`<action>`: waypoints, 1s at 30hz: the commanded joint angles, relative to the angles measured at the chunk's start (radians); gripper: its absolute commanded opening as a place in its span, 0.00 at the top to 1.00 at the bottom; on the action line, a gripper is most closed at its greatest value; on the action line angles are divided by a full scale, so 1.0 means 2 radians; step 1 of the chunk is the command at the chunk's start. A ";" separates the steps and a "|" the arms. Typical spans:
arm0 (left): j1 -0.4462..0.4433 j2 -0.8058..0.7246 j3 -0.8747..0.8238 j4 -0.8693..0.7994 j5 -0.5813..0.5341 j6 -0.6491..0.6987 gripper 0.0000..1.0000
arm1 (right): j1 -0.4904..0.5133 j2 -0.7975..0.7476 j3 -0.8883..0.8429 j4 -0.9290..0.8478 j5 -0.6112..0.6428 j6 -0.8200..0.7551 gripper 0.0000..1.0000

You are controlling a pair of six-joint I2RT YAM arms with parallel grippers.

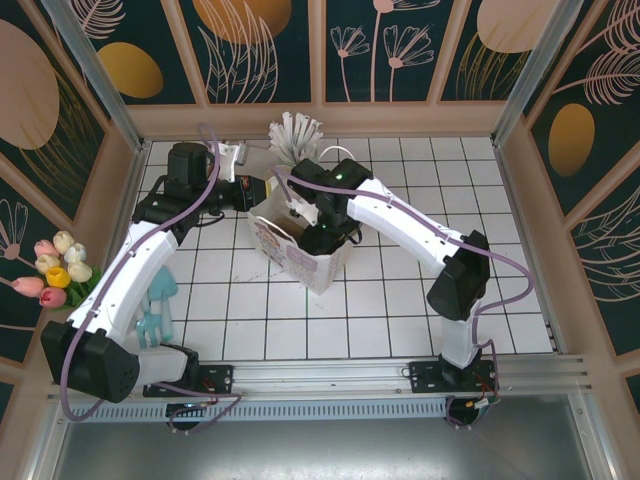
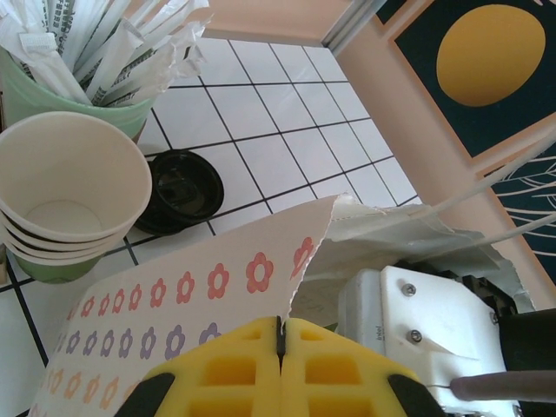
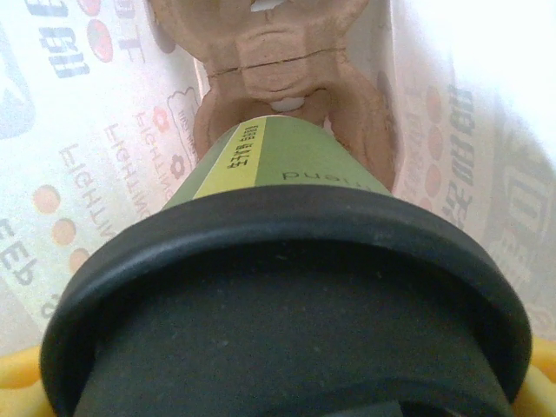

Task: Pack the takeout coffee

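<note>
Your left pincer (image 2: pixel 280 343) is pinching the paper bag (image 2: pixel 174 295) at its rim, fully closed; your right pincer (image 3: pixel 278 382), wide, is holding the takeout coffee (image 3: pixel 287 295) inside.

Mirrored lettering shows through the white paper bag (image 3: pixel 78 148), roughly "FIGHTING". The takeout coffee (image 3: pixel 287 165) bears a yellow strip of tiny dark characters, unreadable; print on the straw wrappers (image 2: pixel 95 43) likewise.

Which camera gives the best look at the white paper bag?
The top camera: the bag stands whole on the table, mouth open, right arm reaching in. The left wrist camera shows its flowered rim, pinched in the left pincer. The right wrist camera sees its printed inner walls around the coffee cup.
</note>
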 commanded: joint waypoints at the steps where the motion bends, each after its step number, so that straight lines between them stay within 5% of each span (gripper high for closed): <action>1: -0.002 -0.006 -0.001 0.022 0.011 0.006 1.00 | -0.005 0.011 -0.009 -0.015 0.000 -0.012 0.59; 30: -0.002 -0.039 -0.025 0.058 0.019 -0.005 1.00 | -0.011 0.030 -0.009 -0.014 0.002 -0.015 0.62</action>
